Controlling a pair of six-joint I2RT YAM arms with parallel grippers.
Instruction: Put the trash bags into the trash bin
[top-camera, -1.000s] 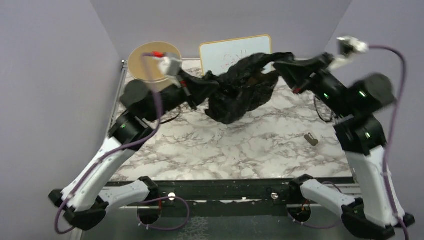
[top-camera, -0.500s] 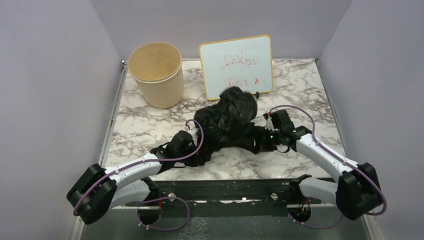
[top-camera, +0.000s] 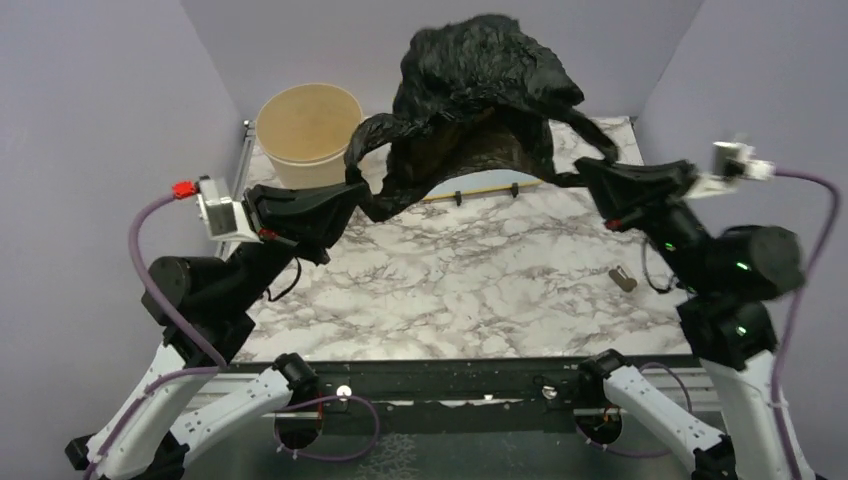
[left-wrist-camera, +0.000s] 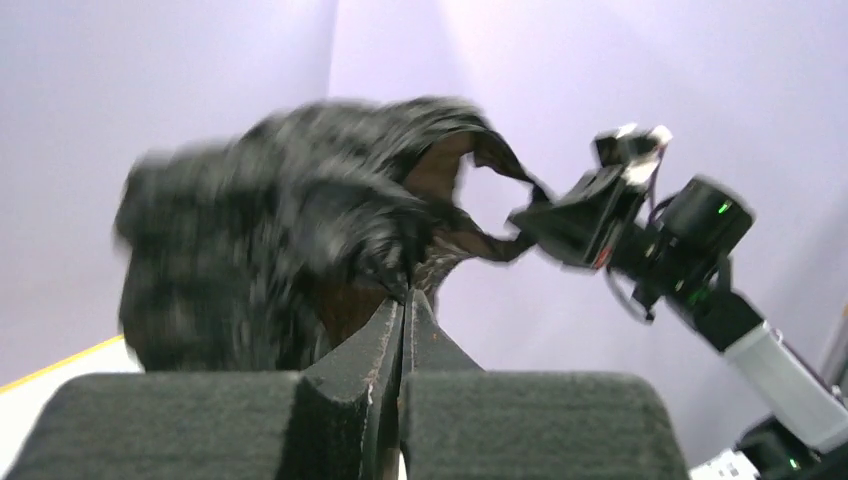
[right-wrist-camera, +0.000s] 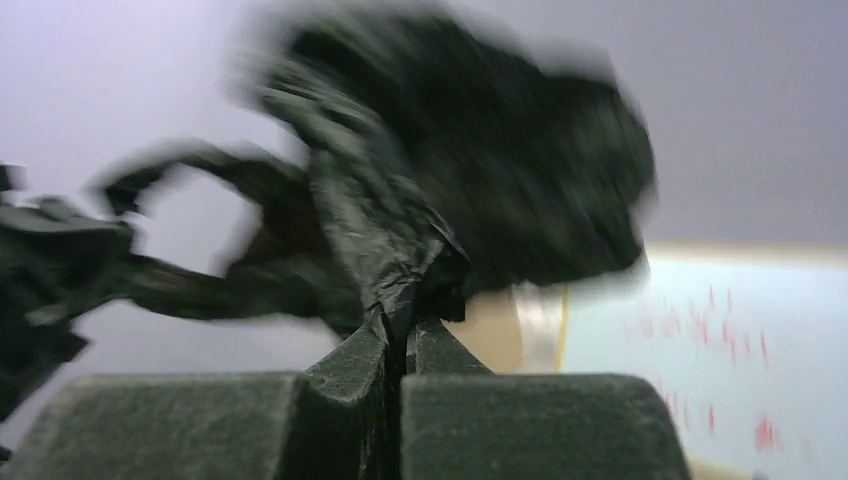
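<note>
Bag (top-camera: 480, 90) lifted off table (top-camera: 480, 290).
Left gripper (top-camera: 355, 188) and right gripper (top-camera: 582, 172) pinch it aloft; we judge the bin (top-camera: 308, 125), far left, comes next.

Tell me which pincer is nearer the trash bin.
Left. The left pincer holds the trash bag just right of the trash bin in the top view; the right pincer grips its other end, farther right.

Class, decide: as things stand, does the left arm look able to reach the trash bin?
Probably yes. The left gripper hangs near the trash bin, with nothing between them. But it is shut on the trash bag, which the right gripper also pinches.
</note>
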